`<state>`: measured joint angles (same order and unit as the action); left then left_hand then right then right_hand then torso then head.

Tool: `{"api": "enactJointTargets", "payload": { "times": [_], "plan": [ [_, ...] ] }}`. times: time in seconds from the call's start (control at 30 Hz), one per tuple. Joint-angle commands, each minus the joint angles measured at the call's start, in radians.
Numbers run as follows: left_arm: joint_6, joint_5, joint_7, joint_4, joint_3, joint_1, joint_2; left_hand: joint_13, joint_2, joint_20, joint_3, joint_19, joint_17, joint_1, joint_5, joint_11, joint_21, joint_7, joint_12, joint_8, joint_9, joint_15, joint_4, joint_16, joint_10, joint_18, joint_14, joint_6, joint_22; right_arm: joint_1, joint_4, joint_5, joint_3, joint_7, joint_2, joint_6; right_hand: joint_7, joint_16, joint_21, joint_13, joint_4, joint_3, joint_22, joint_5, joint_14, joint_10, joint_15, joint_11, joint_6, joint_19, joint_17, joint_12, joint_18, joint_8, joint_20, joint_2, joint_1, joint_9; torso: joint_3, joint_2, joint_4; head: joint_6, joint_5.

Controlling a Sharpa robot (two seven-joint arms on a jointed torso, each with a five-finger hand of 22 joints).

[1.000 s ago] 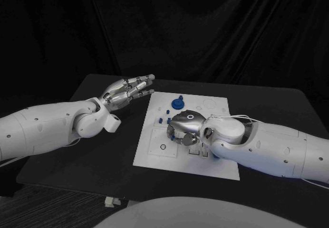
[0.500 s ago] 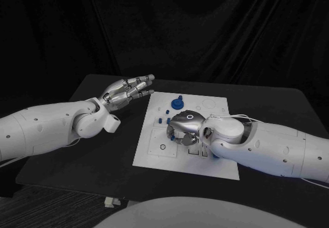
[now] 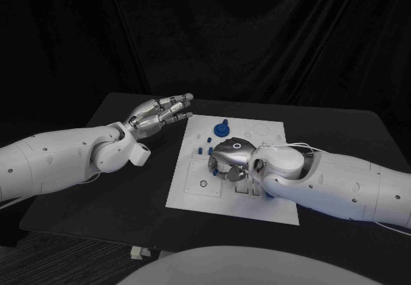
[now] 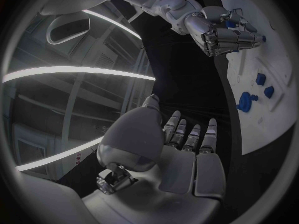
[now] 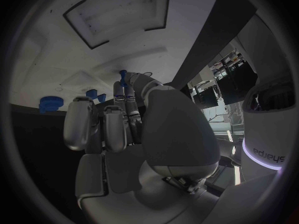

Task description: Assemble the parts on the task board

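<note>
Head view: right hand (image 3: 230, 161) over task board (image 3: 193, 193), fingers (image 4: 231, 39) pinching a small blue part (image 4: 263, 38); left hand (image 3: 158, 113) spread, idle. Advise aligning squarely above socket before pressing.

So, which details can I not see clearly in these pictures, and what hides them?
- Head view: the right hand covers the task board below it, so the parts there are hidden.
- Right wrist view: a small blue piece shows at the fingertips; the palm hides how it is held.
- Head view: the small blue pieces beside the blue knob are too small to tell their shapes.
- The left hand hovers open off the board.
</note>
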<state>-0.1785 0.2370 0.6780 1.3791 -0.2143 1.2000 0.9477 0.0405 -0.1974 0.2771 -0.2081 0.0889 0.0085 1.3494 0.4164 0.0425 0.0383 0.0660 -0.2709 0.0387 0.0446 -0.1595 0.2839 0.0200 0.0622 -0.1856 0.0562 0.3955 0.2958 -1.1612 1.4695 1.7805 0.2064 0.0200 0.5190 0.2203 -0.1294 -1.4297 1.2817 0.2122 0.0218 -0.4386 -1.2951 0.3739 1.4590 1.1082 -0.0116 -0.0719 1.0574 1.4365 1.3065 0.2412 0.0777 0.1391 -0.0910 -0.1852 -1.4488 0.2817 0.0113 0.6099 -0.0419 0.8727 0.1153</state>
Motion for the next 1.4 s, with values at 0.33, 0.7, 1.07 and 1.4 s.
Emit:
{"api": "enactJointTargets", "payload": {
  "times": [0.33, 0.7, 1.07, 1.4],
  "plan": [
    [-0.015, -0.004, 0.060, 0.001, 0.001, -0.002, 0.000, -0.004, -0.004, 0.004, -0.022, 0.010, 0.010, 0.011, 0.020, 0.014, 0.014, 0.002, -0.012, 0.007, -0.001, -0.009, -0.004, 0.012, -0.005, 0.005, 0.008, 0.008, 0.016, 0.003, -0.001, 0.008, -0.001, 0.037, 0.000, -0.033, 0.010, -0.003, -0.023, 0.009, -0.008, -0.020, -0.184, -0.057, 0.046, -0.021, -0.012, 0.008, -0.075, -0.008, 0.049, 0.021, -0.008, -0.055, 0.006, 0.026, 0.008, 0.009, -0.0004, 0.000, -0.0003, 0.000, 0.003],
    [-0.019, -0.004, 0.055, -0.001, 0.001, -0.003, -0.002, -0.004, -0.008, 0.007, -0.013, 0.013, 0.010, 0.031, 0.044, 0.014, 0.015, 0.004, -0.011, 0.007, 0.000, -0.013, -0.016, 0.013, -0.005, 0.006, 0.009, 0.009, 0.013, 0.005, -0.002, 0.008, -0.001, 0.038, -0.002, -0.039, 0.031, -0.004, -0.028, 0.002, 0.009, -0.008, -0.182, -0.123, 0.047, -0.053, -0.018, 0.004, -0.105, -0.009, 0.049, 0.013, -0.007, -0.068, 0.011, 0.018, 0.034, 0.013, -0.0003, 0.000, -0.0001, 0.000, 0.001],
    [-0.022, -0.004, 0.049, -0.004, 0.001, -0.008, -0.002, -0.005, -0.010, 0.007, -0.010, 0.013, 0.010, 0.035, 0.049, 0.012, 0.015, 0.014, -0.007, 0.010, 0.002, -0.013, -0.019, 0.013, -0.006, 0.006, 0.008, 0.026, 0.010, 0.006, -0.003, 0.008, -0.001, 0.036, 0.001, -0.028, 0.049, -0.001, -0.045, -0.021, 0.055, 0.055, -0.178, -0.188, 0.045, -0.143, -0.012, -0.008, -0.152, -0.012, 0.045, -0.016, -0.005, -0.074, 0.008, 0.002, 0.076, 0.007, 0.0000, 0.000, -0.0006, 0.000, 0.000],
    [-0.023, -0.004, 0.048, -0.005, 0.001, -0.013, -0.002, -0.005, -0.011, 0.007, -0.009, 0.014, 0.010, 0.036, 0.051, 0.012, 0.015, 0.016, -0.007, 0.011, 0.002, -0.013, -0.019, 0.013, -0.007, 0.006, 0.008, 0.033, 0.010, 0.006, -0.001, 0.008, -0.001, 0.029, 0.008, 0.012, 0.054, 0.004, -0.059, -0.029, 0.069, 0.081, -0.175, -0.200, 0.042, -0.168, -0.010, -0.010, -0.170, -0.017, 0.036, -0.020, -0.002, -0.075, 0.006, 0.009, 0.075, -0.001, 0.0001, 0.000, -0.0001, 0.000, 0.000]
  ]
}}
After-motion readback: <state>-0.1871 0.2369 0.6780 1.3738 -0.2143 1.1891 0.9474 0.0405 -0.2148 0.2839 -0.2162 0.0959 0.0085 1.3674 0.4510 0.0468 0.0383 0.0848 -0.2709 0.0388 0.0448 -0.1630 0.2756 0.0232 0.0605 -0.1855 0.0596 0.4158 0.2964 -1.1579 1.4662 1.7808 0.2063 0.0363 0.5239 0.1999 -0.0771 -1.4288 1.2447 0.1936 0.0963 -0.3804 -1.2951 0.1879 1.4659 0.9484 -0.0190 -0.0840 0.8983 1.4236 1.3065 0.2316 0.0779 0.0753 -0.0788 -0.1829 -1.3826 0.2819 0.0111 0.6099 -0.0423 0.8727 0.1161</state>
